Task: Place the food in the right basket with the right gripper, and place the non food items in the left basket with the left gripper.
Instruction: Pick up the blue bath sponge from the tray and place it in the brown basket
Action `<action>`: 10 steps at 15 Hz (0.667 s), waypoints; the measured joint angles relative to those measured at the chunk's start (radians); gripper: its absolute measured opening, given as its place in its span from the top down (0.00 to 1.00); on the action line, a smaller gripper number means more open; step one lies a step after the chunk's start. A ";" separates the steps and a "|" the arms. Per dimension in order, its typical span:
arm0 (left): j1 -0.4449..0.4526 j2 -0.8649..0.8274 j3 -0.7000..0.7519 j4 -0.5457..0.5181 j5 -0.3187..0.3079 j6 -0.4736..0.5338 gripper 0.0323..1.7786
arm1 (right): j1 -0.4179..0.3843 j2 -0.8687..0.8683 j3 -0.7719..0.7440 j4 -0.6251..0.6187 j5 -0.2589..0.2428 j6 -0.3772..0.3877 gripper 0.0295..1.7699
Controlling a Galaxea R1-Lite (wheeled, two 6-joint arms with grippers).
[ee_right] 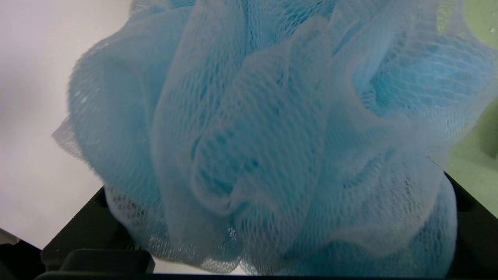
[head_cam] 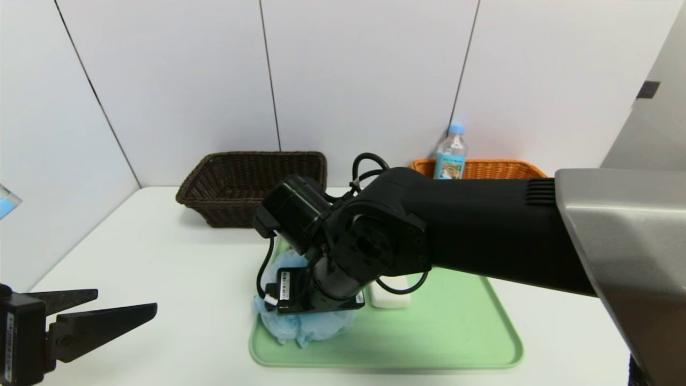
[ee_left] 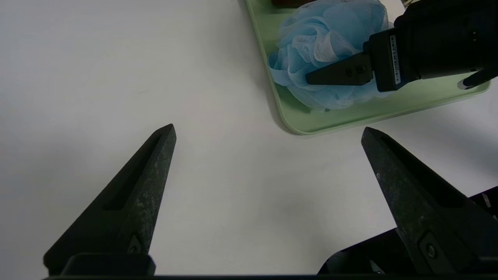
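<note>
Two grippers: one parked at the lower left of the head view, one over the tray at centre.
Left gripper (head_cam: pixel 115 308): lower left corner, fingers spread wide with nothing between them, bare white table (head_cam: pixel 161 257) under and around it.
Left basket (head_cam: pixel 252 185): dark brown wicker, upper left of centre against the wall, well apart from the left gripper.
Open room: a broad bare strip of table between the left gripper and the green tray (head_cam: pixel 455 332); the tray's left edge lies just left of the pouf.
Bath pouf (head_cam: pixel 308 324): light blue mesh, at the tray's left end.
Right gripper (ee_left: pixel 311 77): over the pouf, pointing down, fingers wide apart with mesh bulging between them, one fingertip touching it; whether it grips, cannot tell.
Soap bar (head_cam: pixel 390 297): white, on the tray just right of the right wrist.
Water bottle (head_cam: pixel 451 153): upright in the right basket (head_cam: pixel 498 169), orange wicker, upper right, half hidden by the right arm.
</note>
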 joint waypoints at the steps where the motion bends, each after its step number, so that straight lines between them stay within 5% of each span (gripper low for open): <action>1: 0.000 -0.004 0.002 0.001 0.000 0.000 0.05 | -0.001 0.007 0.000 0.002 0.000 0.004 0.04; 8: 0.000 -0.026 0.017 0.002 -0.001 0.002 0.05 | -0.008 0.026 0.001 0.002 -0.017 0.006 0.04; 10: -0.001 -0.027 0.017 0.002 -0.002 0.003 0.05 | -0.008 0.026 0.001 0.004 -0.026 0.007 0.21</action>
